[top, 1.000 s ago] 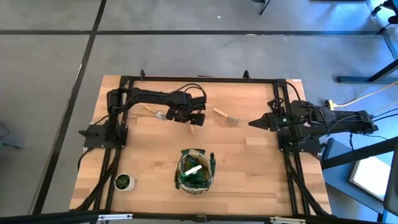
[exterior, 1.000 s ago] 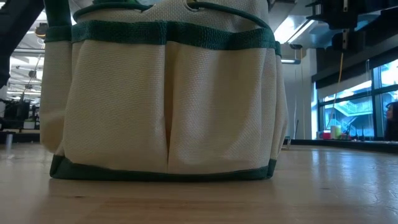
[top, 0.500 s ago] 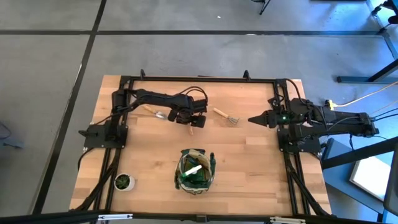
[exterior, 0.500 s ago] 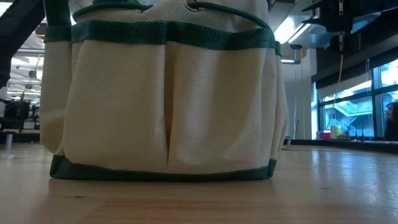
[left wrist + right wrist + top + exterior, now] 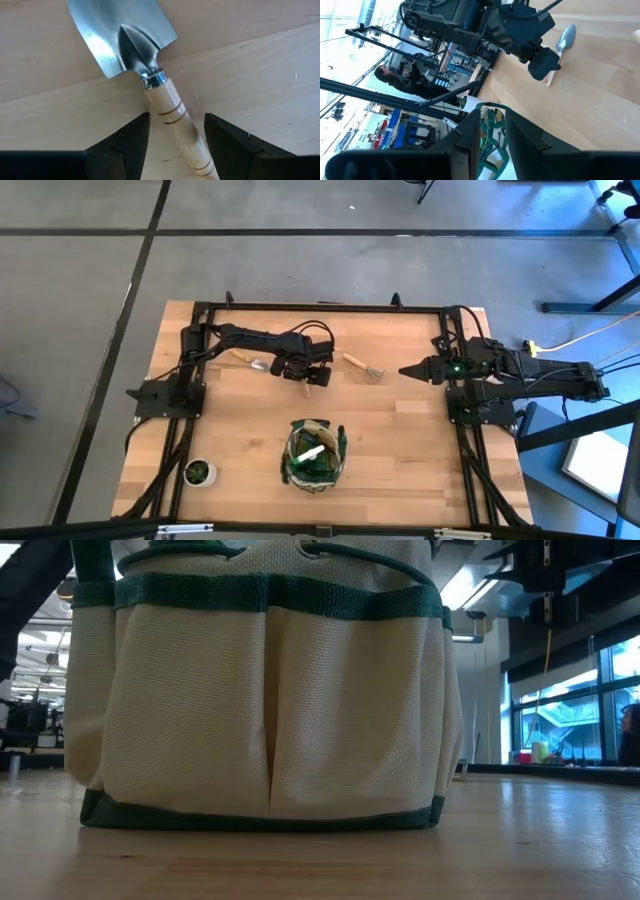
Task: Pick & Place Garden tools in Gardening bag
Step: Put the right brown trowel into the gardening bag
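A trowel (image 5: 150,75) with a silver blade and a wooden handle (image 5: 309,388) lies flat on the table, near the middle of its far half. My left gripper (image 5: 175,142) points straight down over it, open, one finger on each side of the handle just behind the metal collar. I see no touch. The gardening bag (image 5: 315,455), khaki with green trim, stands upright near the front edge and fills the low view (image 5: 270,700); a white trigger (image 5: 310,452) shows inside it. My right gripper (image 5: 405,372) waits at the right, raised, its fingers a little apart and holding nothing.
A second wooden-handled trowel (image 5: 246,359) lies left of my left gripper, and a hand fork (image 5: 364,368) lies to its right. A small potted plant (image 5: 199,471) stands at the front left corner. Bare wood lies between the tools and the bag.
My left gripper has sunk toward the trowel on the table and then kept still. The trowel and the bag have not moved.
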